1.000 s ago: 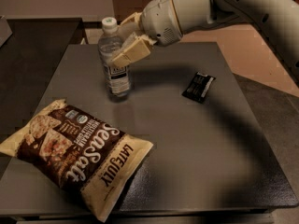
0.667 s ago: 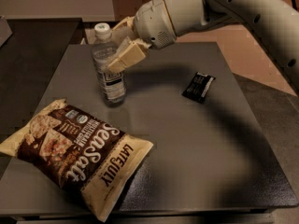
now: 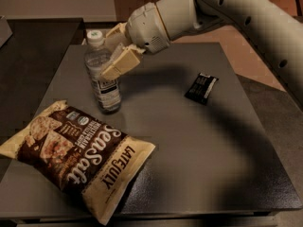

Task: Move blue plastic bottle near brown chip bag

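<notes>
Cream fingers [image 3: 122,61] of the robot's gripper [image 3: 108,55] are beside the small clear plastic bottle [image 3: 105,91] with a white cap, upright just beyond the crinkly dark-brown chip bag [image 3: 75,157].

I see my white tubular arm [image 3: 246,18] entering from the upper right corner of the frame and sloping down to the left. It ends in a rounded pale wrist housing [image 3: 151,25] near the top centre. From there my cream two-finger gripper [image 3: 108,55] angles left and downward into the upper left of the frame. One finger [image 3: 120,63] lies across the front of the small clear plastic bottle with the white cap [image 3: 106,91] and the other shows behind it, but the jaws are not clamped on its upper body.
</notes>
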Tool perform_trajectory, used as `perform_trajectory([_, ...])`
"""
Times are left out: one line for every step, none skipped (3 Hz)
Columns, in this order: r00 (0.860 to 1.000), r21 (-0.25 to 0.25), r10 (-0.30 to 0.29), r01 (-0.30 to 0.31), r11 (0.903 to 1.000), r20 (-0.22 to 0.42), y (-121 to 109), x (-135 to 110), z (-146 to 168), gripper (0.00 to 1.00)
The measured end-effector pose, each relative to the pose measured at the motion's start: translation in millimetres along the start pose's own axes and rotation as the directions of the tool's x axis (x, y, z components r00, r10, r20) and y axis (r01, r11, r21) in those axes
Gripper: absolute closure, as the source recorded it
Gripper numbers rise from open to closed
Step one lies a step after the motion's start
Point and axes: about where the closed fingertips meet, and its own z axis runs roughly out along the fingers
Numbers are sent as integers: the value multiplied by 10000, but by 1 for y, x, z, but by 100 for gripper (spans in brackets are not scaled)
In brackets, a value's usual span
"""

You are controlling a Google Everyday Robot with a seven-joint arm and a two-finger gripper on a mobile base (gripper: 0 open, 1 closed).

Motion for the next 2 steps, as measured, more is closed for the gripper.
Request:
perform_trajectory([9999, -193, 150, -149, 9997, 20, 1, 2, 7, 59])
perform_trajectory([9995, -339, 325, -327, 9989, -48, 0, 6, 13, 35])
